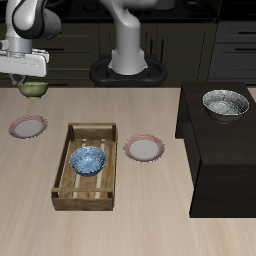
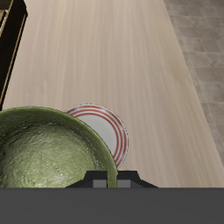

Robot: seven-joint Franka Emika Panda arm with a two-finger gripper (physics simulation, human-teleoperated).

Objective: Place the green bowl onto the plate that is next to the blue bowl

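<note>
Above the table's far corner, the gripper (image 1: 30, 80) holds the green bowl (image 1: 33, 89) by its rim, jaws clamped on it, lifted clear of the wood. Directly below sits a red-rimmed plate (image 1: 28, 126), partly hidden by the bowl in the wrist view. At about four o'clock from it, the blue bowl (image 1: 88, 159) rests inside a wooden crate (image 1: 72, 192). A second plate (image 1: 145, 149) lies just beside that crate, and a silvery bowl (image 1: 225, 104) sits on a dark cabinet (image 1: 220, 165).
</note>
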